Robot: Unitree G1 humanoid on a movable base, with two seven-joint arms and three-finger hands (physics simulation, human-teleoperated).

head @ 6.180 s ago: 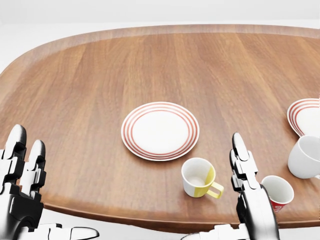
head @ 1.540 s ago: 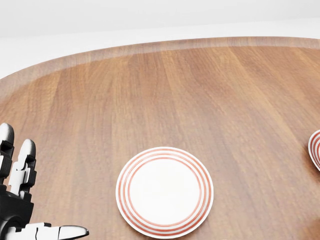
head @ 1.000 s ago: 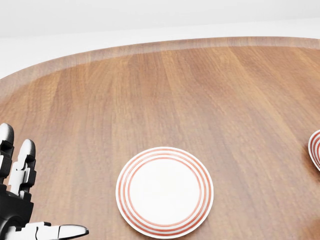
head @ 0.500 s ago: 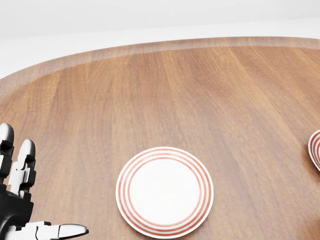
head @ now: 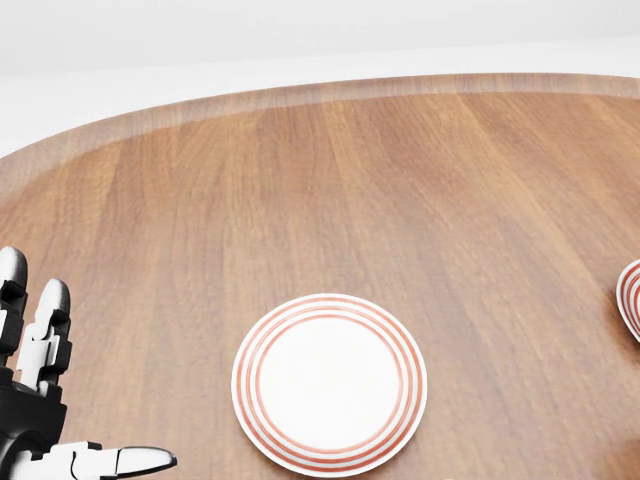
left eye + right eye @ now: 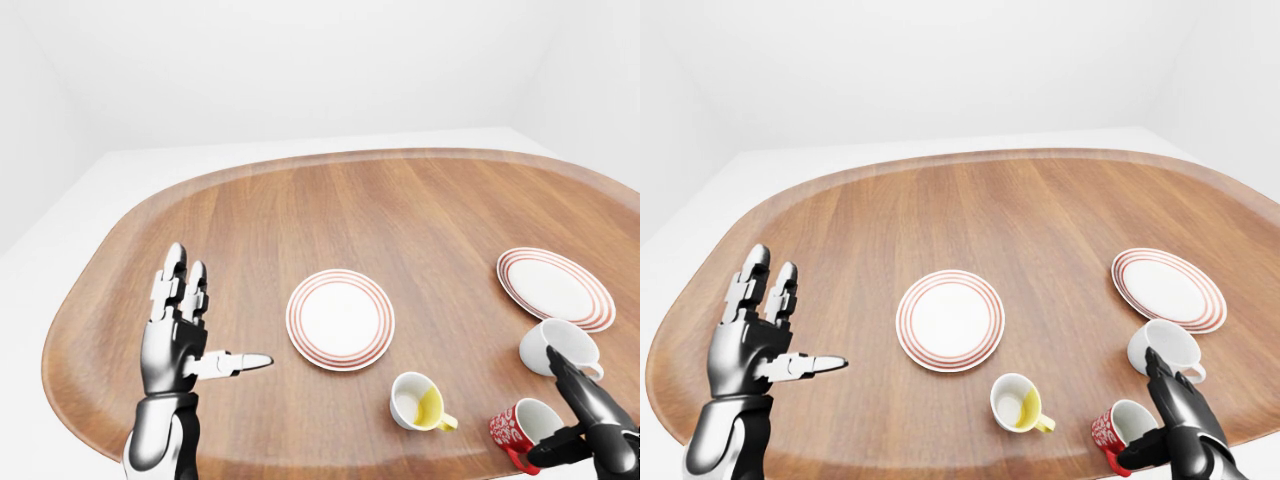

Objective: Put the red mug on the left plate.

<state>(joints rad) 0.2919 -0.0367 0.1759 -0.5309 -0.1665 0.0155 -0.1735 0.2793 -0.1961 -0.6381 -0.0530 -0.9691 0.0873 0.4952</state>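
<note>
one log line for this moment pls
phase: reach | right hand: open at red mug, not closed | left hand: open, idle | left plate: bare

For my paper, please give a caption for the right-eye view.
Right robot hand reaches the red mug while the left plate waits empty and the left robot hand is raised open.

view tilted up since start — mugs out of head view
</note>
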